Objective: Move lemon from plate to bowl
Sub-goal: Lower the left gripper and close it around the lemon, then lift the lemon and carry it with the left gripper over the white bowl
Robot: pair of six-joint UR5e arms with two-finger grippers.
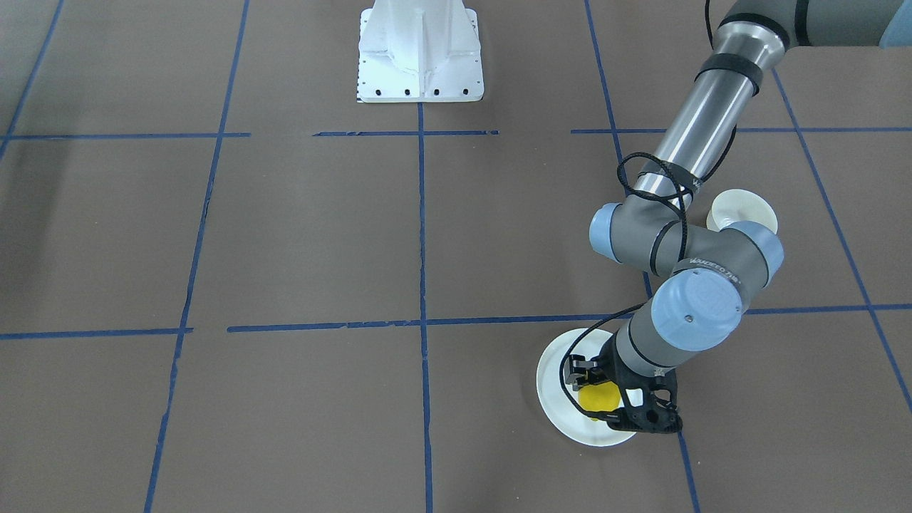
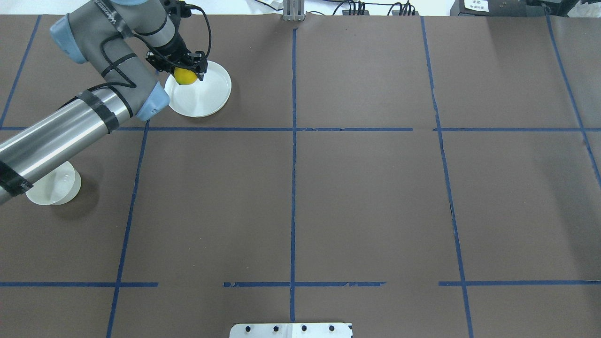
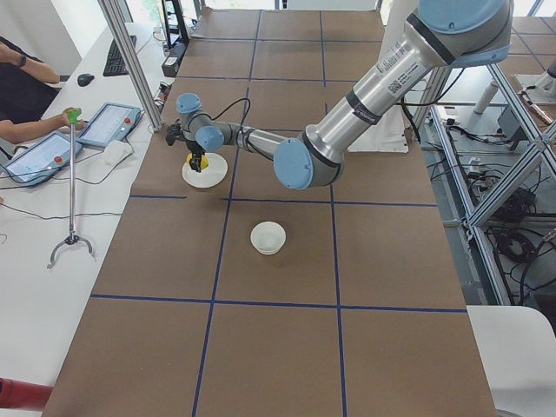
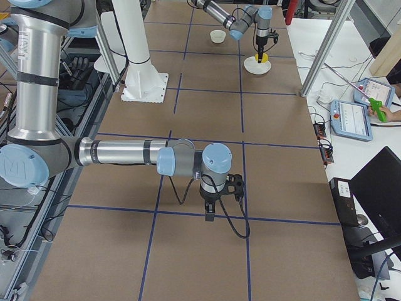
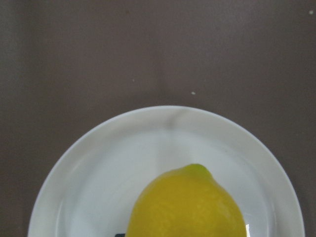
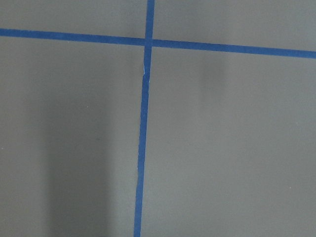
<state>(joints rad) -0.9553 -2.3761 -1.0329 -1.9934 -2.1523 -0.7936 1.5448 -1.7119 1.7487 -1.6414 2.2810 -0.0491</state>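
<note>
The yellow lemon (image 1: 598, 397) with a green tip (image 5: 197, 169) sits between the fingers of my left gripper (image 1: 603, 403), which is shut on it over the flat white plate (image 1: 552, 377). Overhead, the lemon (image 2: 185, 76) is over the plate's (image 2: 206, 94) left part. I cannot tell whether the lemon touches the plate. The small deep white bowl (image 2: 54, 185) stands nearer the robot, partly under the left forearm; it also shows in the front view (image 1: 741, 208). My right gripper (image 4: 210, 216) shows only in the exterior right view, over bare table; it is open.
Brown table with blue tape grid lines (image 2: 293, 141). The white robot base (image 1: 420, 53) stands at the table's robot side. Operators' tablets (image 3: 109, 124) and a grabber tool (image 3: 72, 200) lie on the white bench beyond the plate's edge.
</note>
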